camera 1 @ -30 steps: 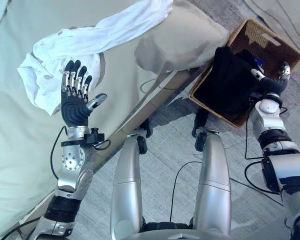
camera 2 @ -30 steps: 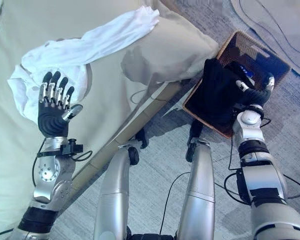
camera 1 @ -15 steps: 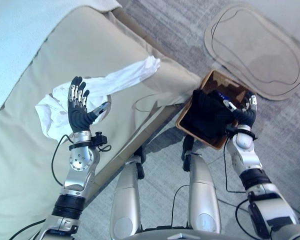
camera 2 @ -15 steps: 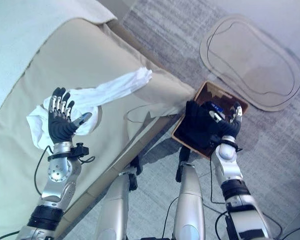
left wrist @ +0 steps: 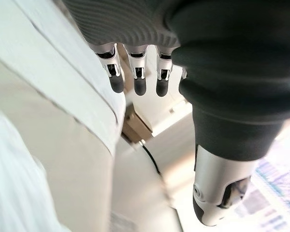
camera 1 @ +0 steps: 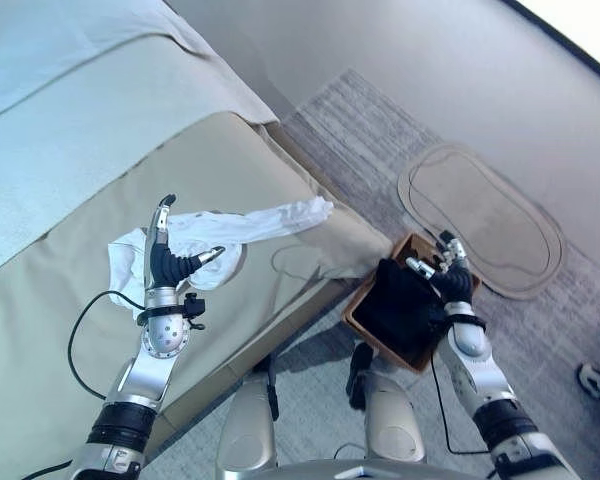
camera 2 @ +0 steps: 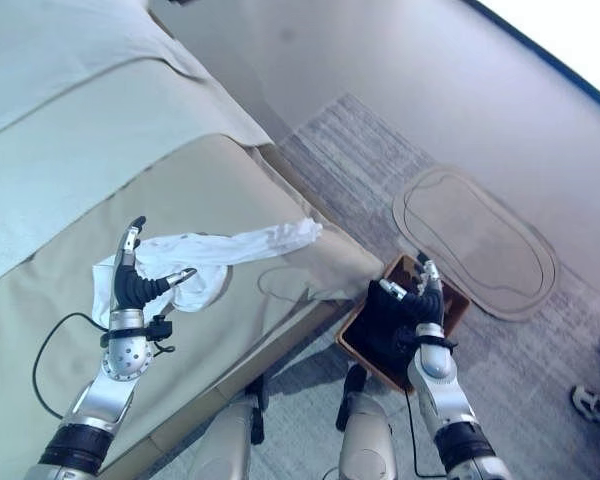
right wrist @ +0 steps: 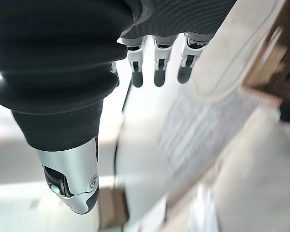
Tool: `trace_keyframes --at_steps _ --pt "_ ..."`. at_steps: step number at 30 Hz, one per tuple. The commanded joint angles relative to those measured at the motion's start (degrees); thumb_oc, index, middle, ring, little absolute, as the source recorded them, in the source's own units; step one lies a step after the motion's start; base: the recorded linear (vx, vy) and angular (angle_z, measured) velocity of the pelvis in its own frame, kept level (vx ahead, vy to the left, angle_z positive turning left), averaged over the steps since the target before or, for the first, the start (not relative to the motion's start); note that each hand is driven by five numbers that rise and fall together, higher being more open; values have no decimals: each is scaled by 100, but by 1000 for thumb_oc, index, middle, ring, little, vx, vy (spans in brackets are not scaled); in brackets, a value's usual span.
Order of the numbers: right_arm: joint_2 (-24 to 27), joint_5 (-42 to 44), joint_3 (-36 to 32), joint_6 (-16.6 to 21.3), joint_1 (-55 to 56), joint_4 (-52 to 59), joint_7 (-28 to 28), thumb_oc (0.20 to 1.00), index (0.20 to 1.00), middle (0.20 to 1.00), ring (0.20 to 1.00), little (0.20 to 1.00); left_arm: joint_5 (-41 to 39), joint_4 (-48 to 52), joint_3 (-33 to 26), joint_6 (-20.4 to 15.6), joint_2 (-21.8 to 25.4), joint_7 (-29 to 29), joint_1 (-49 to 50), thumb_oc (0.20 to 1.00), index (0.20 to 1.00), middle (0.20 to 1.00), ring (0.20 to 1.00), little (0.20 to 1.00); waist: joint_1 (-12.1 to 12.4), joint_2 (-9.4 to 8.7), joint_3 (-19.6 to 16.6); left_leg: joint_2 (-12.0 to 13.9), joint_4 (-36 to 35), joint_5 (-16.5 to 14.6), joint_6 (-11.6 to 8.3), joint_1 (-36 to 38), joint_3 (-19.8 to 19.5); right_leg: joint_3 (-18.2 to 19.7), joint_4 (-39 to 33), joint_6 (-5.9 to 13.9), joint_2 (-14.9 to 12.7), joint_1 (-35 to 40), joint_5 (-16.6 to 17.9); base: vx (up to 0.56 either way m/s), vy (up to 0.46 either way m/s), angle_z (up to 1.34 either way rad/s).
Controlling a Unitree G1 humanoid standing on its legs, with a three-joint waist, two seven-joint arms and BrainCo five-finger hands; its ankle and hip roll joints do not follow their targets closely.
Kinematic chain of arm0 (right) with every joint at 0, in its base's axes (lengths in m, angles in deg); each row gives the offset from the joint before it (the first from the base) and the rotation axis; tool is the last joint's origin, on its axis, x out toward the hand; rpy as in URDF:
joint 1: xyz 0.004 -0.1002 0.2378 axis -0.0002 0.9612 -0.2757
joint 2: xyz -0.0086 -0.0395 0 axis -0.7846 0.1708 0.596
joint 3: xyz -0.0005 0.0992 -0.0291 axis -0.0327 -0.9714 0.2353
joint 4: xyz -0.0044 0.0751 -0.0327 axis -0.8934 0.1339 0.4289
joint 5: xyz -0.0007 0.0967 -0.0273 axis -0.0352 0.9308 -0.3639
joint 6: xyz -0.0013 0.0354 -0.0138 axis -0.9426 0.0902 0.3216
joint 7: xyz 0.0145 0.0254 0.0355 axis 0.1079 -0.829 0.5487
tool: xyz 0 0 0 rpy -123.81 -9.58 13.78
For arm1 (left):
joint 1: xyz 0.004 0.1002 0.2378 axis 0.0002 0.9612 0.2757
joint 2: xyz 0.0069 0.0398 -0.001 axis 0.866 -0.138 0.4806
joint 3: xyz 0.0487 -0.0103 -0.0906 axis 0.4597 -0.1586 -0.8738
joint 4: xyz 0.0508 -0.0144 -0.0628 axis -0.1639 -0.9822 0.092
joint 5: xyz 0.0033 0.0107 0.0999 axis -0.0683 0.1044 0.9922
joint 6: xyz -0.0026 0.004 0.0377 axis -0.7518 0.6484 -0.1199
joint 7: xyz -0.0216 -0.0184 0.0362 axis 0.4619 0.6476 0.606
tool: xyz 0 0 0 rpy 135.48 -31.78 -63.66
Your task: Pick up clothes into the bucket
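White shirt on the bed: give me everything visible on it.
The white shirt looks like thin, crumpled cloth. It lies loose on the beige bed, bunched at one end, with a long sleeve-like strip stretched out toward the bed's edge nearest the basket. The left robot hand hangs open over the bunched end; it does not touch the cloth. Nothing grips the shirt.

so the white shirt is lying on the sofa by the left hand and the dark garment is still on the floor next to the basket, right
Not quite. The white shirt does lie on the sofa by the open left hand, but the dark garment is not on the floor: the left eye view shows it draped in the basket, with the open right hand above it.
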Motion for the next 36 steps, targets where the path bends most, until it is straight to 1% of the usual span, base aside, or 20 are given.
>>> trace_keyframes --at_steps 1,3,5,7,9,11,12,13,15,16,21,24,25,26,27,28,29,30,33,36 --pt "-45 -249 189 127 5 426 -386 1000 1000 1000 1000 1000 525 -245 -431 151 420 -439 -206 1000 1000 1000 1000 1000 77 -235 -218 188 133 -140 -121 7 -13 104 -829 593 -515 335 953 108 77 3" --pt "-86 -190 285 107 57 417 -500 1000 1000 1000 1000 1000 703 -436 -540 298 545 -603 -296 1000 1000 1000 1000 1000 104 -314 -232 193 246 -229 -110 23 4 117 -858 599 -510 387 968 42 48 2" --pt "-73 -204 334 87 73 404 -546 1000 1000 1000 1000 1000 739 -530 -590 368 611 -635 -337 1000 1000 1000 1000 1000 121 -352 -237 194 326 -275 -109 9 16 117 -862 604 -509 406 970 7 20 -1" --pt "-23 -225 430 61 113 469 -686 1000 1000 1000 1000 1000 845 -637 -787 428 809 -754 -355 1000 1000 1000 1000 1000 155 -468 -198 202 546 -365 -95 -101 -12 104 -824 601 -490 382 955 2 50 -2" --pt "-7 -228 451 55 125 473 -718 1000 1000 1000 1000 1000 875 -635 -808 460 845 -781 -352 1000 1000 1000 1000 1000 173 -512 -166 197 612 -383 -97 -147 -26 94 -817 600 -486 371 953 0 0 0" --pt "-12 -147 474 60 117 464 -762 1000 1000 1000 1000 1000 992 -608 -870 543 909 -899 -357 1000 1000 1000 1000 1000 227 -645 -23 212 873 -458 -106 -389 -113 64 -769 593 -474 295 917 -61 -5 2" --pt "-16 -145 473 62 111 459 -764 1000 1000 1000 1000 1000 995 -602 -873 548 911 -899 -358 1000 1000 1000 1000 1000 223 -644 -24 213 897 -468 -106 -410 -120 61 -762 593 -473 286 914 -80 -12 13" --pt "-15 -95 474 74 76 484 -738 1000 1000 1000 1000 1000 1061 -576 -889 588 960 -973 -347 1000 1000 1000 1000 1000 276 -729 112 216 1090 -501 -104 -608 -195 53 -678 577 -468 229 882 -69 -11 20" --pt "-11 -17 478 102 24 541 -717 1000 1000 1000 1000 1000 1177 -503 -925 674 1076 -1049 -376 1000 1000 1000 1000 1000 328 -785 284 240 1367 -608 -101 -866 -300 42 -479 547 -443 105 784 -66 -19 18" --pt "-14 -17 477 103 19 538 -718 1000 1000 1000 1000 1000 1178 -504 -924 675 1078 -1049 -381 1000 1000 1000 1000 1000 323 -782 278 242 1394 -620 -100 -893 -309 38 -465 546 -442 90 777 -57 -16 10" --pt "39 163 566 172 -186 822 -689 1000 1000 1000 1000 1000 1305 -479 -925 841 1376 -1207 -635 1000 1000 1000 1000 1000 370 -965 718 198 1872 -714 -38 -1543 -493 43 27 471 -417 -455 644 -86 -5 14" --pt "164 154 535 204 -290 996 -648 1000 1000 1000 1000 1000 1433 -604 -859 967 1626 -1307 -922 1000 1000 1000 1000 1000 359 -1040 960 154 2167 -745 -17 -1953 -568 11 288 459 -448 -787 590 -93 24 8" --pt "269 172 350 248 -236 1123 -576 1000 1000 1000 1000 1000 1460 -622 -801 1066 1743 -1319 -1148 1000 1000 1000 1000 1000 307 -1038 1065 114 2269 -753 4 -2211 -628 -20 431 462 -480 -1000 559 -76 34 8" --pt "269 174 340 247 -236 1124 -578 1000 1000 1000 1000 1000 1459 -630 -788 1067 1743 -1321 -1164 1000 1000 1000 1000 1000 305 -1033 1054 111 2282 -754 5 -2237 -636 -25 443 462 -483 -1021 554 -84 46 19" --pt "292 266 152 294 -224 1118 -478 1000 1000 1000 1000 1000 1530 -813 -678 1204 1930 -1373 -1497 1000 1000 1000 1000 1000 240 -1045 1145 74 2373 -761 13 -2480 -689 -61 550 468 -480 -1226 539 42 -4 26" --pt "289 265 145 290 -225 1116 -480 1000 1000 1000 1000 1000 1527 -833 -658 1205 1933 -1376 -1521 1000 1000 1000 1000 1000 239 -1029 1107 101 2402 -931 -17 -2444 -728 -18 601 529 -446 -1204 409 -56 26 35" --pt "297 263 76 309 -230 1115 -431 1000 1000 1000 1000 1000 1556 -868 -612 1261 2042 -1373 -1676 1000 1000 1000 1000 1000 221 -1055 1164 75 2439 -765 19 -2632 -723 -89 626 473 -473 -1351 533 64 10 27" --pt "322 261 22 326 -225 1118 -406 1000 1000 1000 1000 1000 1598 -962 -608 1322 2164 -1384 -1761 1000 1000 1000 1000 1000 194 -1055 1162 102 2527 -955 -5 -2663 -777 -43 713 533 -422 -1388 388 -29 33 20" --pt "379 391 -87 401 -170 1247 -429 1000 1000 1000 1000 1000 1738 -1247 -566 1519 2726 -1399 -2078 1000 1000 1000 1000 1000 119 -1173 1198 128 2708 -1006 8 -3004 -866 -76 801 543 -362 -1682 383 20 1 2" --pt "383 489 -109 436 -112 1340 -496 1000 1000 1000 1000 1000 1769 -1336 -576 1555 2898 -1405 -2134 1000 1000 1000 1000 1000 86 -1238 1199 145 2808 -1036 13 -3153 -902 -102 848 555 -341 -1802 374 0 0 0"
